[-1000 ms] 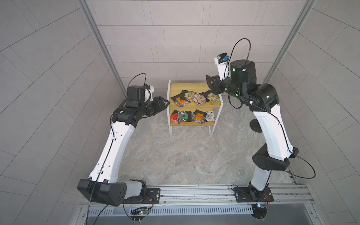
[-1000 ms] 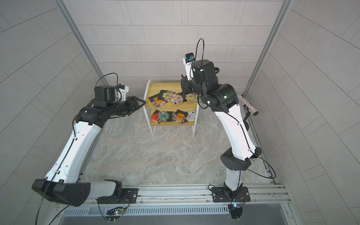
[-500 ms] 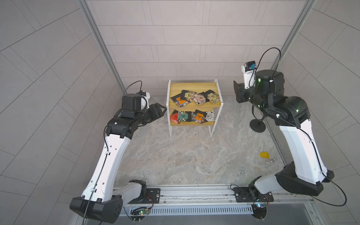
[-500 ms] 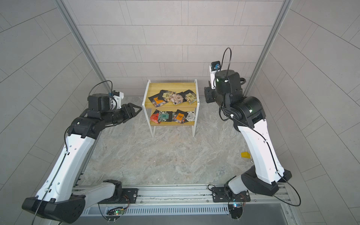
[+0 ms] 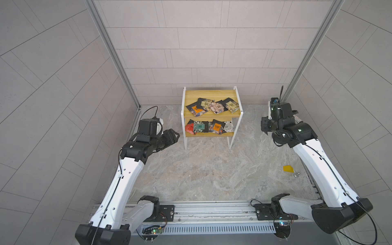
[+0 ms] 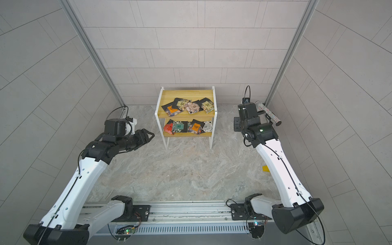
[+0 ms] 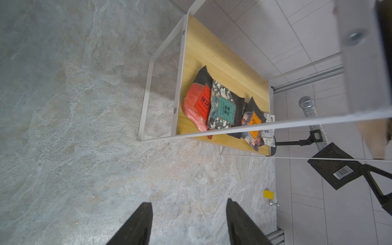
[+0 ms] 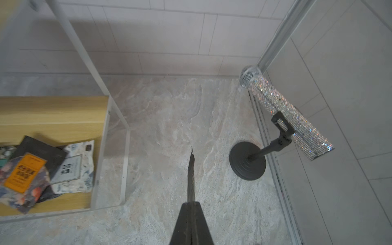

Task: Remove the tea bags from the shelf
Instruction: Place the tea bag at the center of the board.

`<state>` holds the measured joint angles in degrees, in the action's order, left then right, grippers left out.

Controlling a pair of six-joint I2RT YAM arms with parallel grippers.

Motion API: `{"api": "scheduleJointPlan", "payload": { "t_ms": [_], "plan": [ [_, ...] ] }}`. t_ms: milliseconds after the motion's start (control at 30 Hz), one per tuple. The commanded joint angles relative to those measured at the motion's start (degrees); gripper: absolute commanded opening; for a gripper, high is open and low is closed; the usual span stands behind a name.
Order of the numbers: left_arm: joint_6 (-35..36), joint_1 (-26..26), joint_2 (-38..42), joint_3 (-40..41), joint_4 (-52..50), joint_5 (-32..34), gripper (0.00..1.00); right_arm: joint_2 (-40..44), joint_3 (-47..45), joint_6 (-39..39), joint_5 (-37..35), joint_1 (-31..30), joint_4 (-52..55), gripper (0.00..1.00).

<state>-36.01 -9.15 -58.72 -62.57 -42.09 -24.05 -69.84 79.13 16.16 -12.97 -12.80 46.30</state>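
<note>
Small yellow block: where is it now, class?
In both top views, the small yellow block lies on the marble floor, beside the white right arm.

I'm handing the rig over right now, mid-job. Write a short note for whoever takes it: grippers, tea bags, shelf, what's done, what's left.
Left gripper: open, empty, beside the shelf, not touching it.
Right gripper: shut, empty, over the floor between the shelf and the microphone stand.
Tea bags: all those in view lie on the shelf, one cluster on each of its two boards.
Done: no tea bag removed yet.
Left: take every tea bag off both boards.
</note>
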Motion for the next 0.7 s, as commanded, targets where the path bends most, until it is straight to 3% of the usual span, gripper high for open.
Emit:
{"api": "scheduleJointPlan", "payload": {
  "t_ms": [0, 300, 467, 667],
  "plan": [
    [-0.19, -0.13, 0.95, 2.49, 2.51, 1.01, 0.63, -0.17, -4.68, 4.19, -0.16, 1.27, -5.91, 0.00],
    [-1.08, -0.08, -0.06, 7.17, 5.04, 0.13, 0.62, -8.41, -13.53, 9.05, -0.83, 1.81, -14.35, 0.00],
    [-1.00, -0.14, -0.74, 8.24, 5.17, 0.02, 0.63, -14.91, -13.29, 8.78, -0.49, 1.74, -17.23, 0.00],
    [-1.04, -0.08, -1.14, 8.42, 5.13, 0.23, 0.63, -21.70, -12.06, 11.89, 5.08, 0.97, -18.69, 0.00]
  ]
}}
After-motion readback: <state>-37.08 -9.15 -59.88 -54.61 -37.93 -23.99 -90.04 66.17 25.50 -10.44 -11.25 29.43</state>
